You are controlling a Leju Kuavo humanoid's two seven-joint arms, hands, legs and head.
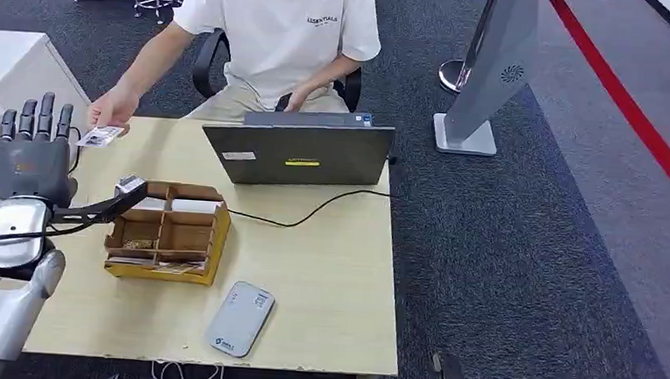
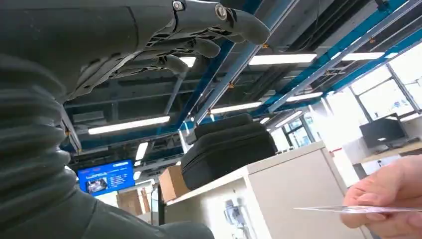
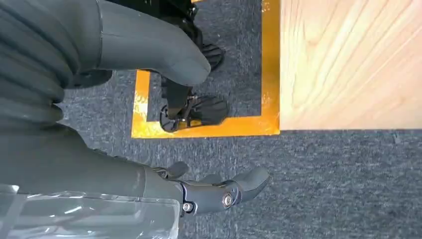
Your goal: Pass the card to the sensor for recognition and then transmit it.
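Note:
A person seated behind the table holds a white card (image 1: 101,136) out over its far left corner, pinched in their hand (image 1: 112,110). My left hand (image 1: 32,149) is raised just left of the card, fingers straight up and apart, holding nothing. In the left wrist view the card (image 2: 356,209) is edge-on in the person's fingers (image 2: 393,196), apart from my left hand (image 2: 164,45). The grey sensor (image 1: 240,318) lies flat near the table's front edge. My right hand (image 3: 209,191) hangs beside the table above the carpet, fingers loosely curled and empty.
A wooden compartment box (image 1: 168,231) stands on the table (image 1: 327,268) between my left hand and the sensor. A grey laptop (image 1: 298,153) sits at the back, its black cable (image 1: 312,213) trailing across the tabletop. A grey stand (image 1: 488,76) rises on the carpet to the right.

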